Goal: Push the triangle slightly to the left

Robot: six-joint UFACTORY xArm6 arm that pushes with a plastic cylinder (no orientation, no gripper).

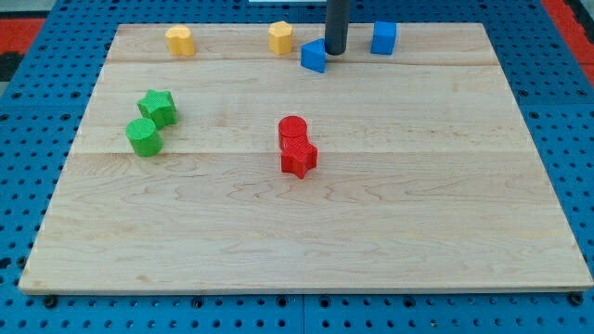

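Observation:
The blue triangle block (314, 56) lies near the view's top edge of the wooden board (306, 213), a little right of centre. My tip (335, 51) stands right against the triangle's right side, touching or almost touching it. The dark rod rises out of the view's top. A blue cube (383, 37) sits to the right of my tip, apart from it.
A yellow block (280, 37) sits just left of the triangle and another yellow block (180, 41) further left. A green star (159, 107) and a green cylinder (143, 136) sit at the left. A red cylinder (292, 131) touches a red star (299, 159) at centre.

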